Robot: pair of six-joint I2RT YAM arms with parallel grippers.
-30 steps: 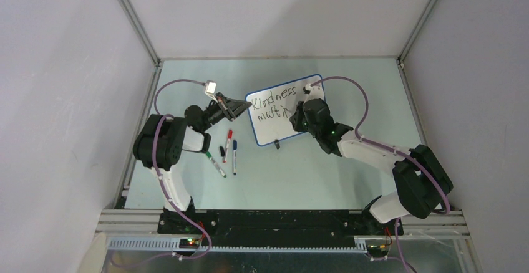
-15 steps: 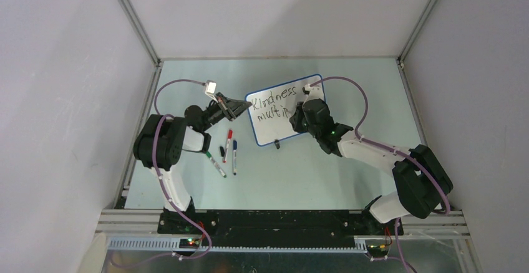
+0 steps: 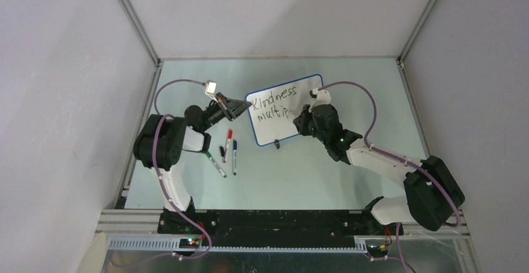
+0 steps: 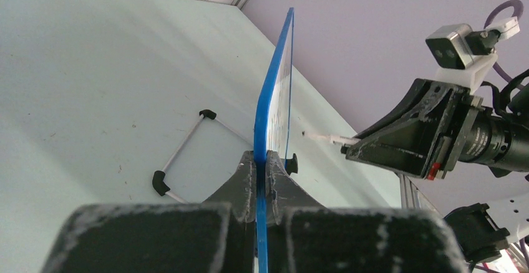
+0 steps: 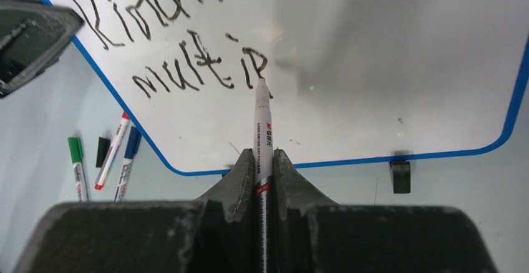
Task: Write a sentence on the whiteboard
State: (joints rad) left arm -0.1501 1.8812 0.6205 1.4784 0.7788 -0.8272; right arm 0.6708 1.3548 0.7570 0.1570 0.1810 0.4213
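Observation:
The whiteboard (image 3: 290,108), white with a thin blue rim, stands tilted on black feet. It bears black words "Kindness" above "multip" (image 5: 199,67). My left gripper (image 3: 243,105) is shut on the board's left rim, seen edge-on in the left wrist view (image 4: 262,161). My right gripper (image 3: 299,118) is shut on a white marker (image 5: 262,129), seen between the fingers in the right wrist view (image 5: 257,164). The marker's tip is at the foot of the "p", held clear of the board. In the left wrist view the marker (image 4: 327,138) pokes toward the board's face.
Green (image 3: 216,164), red (image 3: 228,144) and blue (image 3: 234,156) markers and a black cap (image 3: 222,151) lie on the table left of the board. A wire stand (image 4: 184,154) props the board from behind. Enclosure walls surround the table.
My right arm has shifted right and a little down along the board. The second line has grown from "multi" to "multip". The left gripper and the board have not moved.

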